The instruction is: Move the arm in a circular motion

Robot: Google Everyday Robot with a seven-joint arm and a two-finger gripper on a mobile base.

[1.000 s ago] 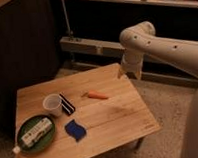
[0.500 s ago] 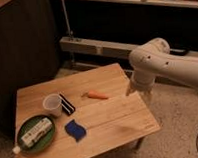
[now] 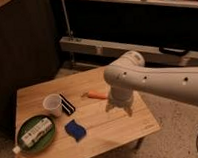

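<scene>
The arm [image 3: 157,80] is thick, smooth and cream-white with small dark dots. It reaches in from the right edge, with a rounded elbow [image 3: 123,72] over the right part of the wooden table [image 3: 120,130]. Its short tapered gripper [image 3: 119,106] points down well above the table top, just right of an orange carrot-like object [image 3: 98,95].
On the table stand a white cup [image 3: 52,104], a black-and-white striped object [image 3: 68,104], a blue sponge [image 3: 75,130] and a green plate [image 3: 26,145] holding a white bottle [image 3: 33,133]. A dark cabinet stands at the left, a shelf unit with a metal rail behind.
The arm has swung leftward toward the camera. The elbow, earlier high at the right behind the table, now hangs over the table's right part.
</scene>
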